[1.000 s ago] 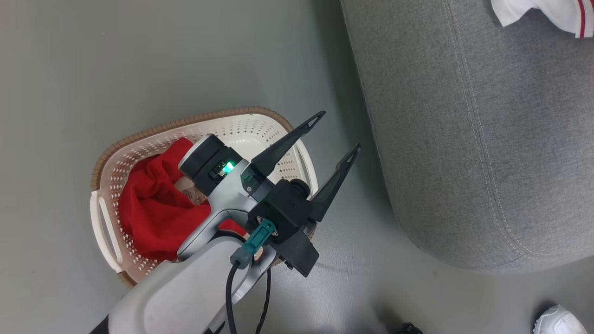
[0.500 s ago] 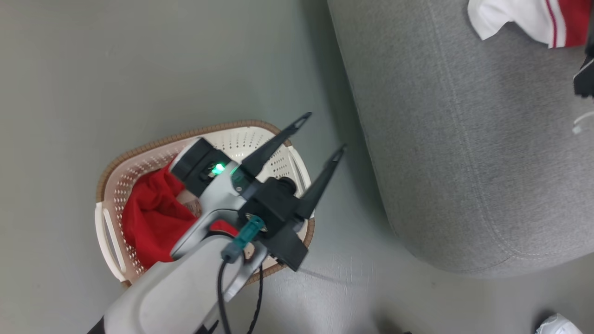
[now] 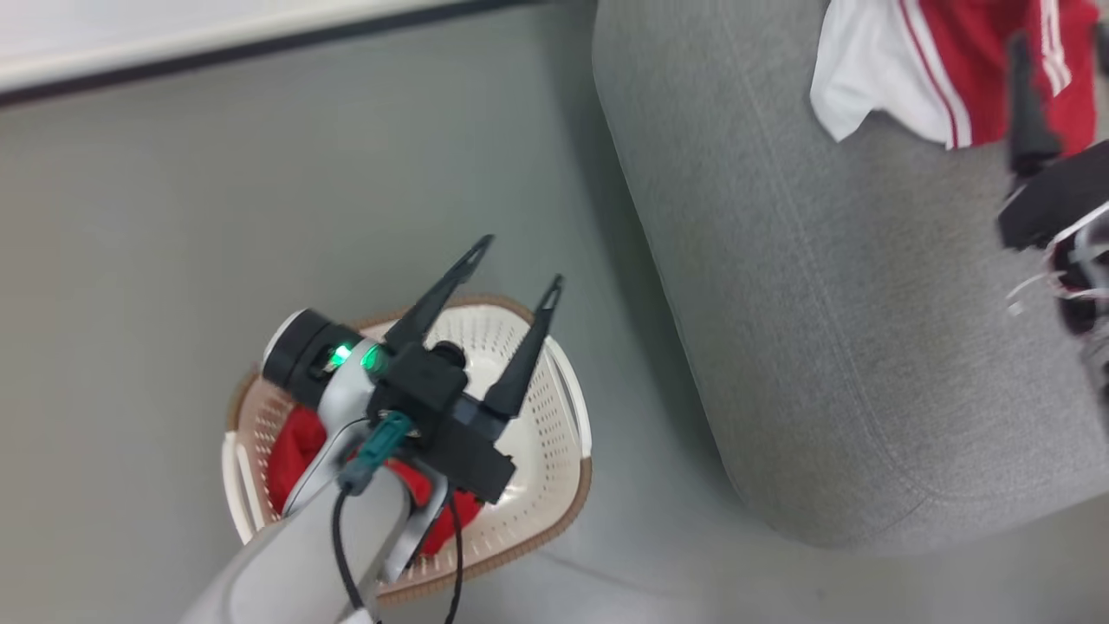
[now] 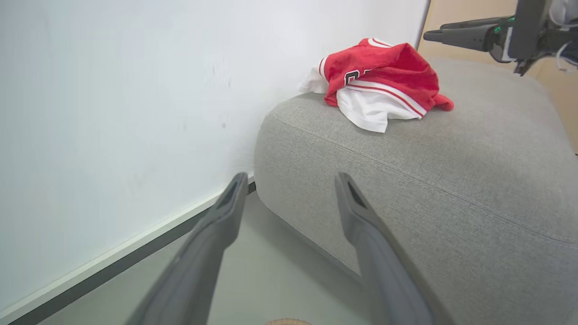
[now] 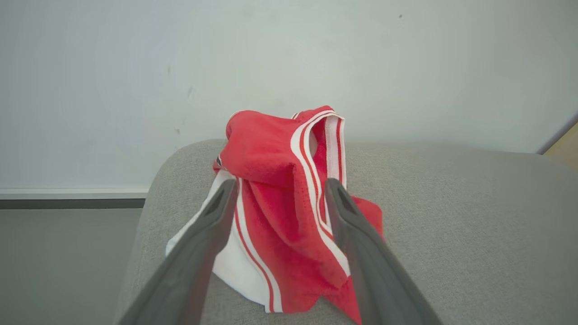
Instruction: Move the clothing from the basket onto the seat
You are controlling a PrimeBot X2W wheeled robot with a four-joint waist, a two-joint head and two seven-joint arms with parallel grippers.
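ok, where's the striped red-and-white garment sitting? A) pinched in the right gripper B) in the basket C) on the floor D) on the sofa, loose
D: the striped garment lies bunched on the grey sofa, and the right gripper stands open, gripping nothing.

right gripper (image 5: 281,185): finger bases cut by bottom edge, fingers cover striped garment (image 5: 289,234) flanks; head view: same gripper blurred, cut by right edge; striped garment and seat (image 3: 832,329) cut by top/right edges; left arm (image 3: 286,563) hides most of red garment (image 3: 290,446), much of basket (image 3: 563,416); lettering on striped garment folded, unreadable in left wrist view
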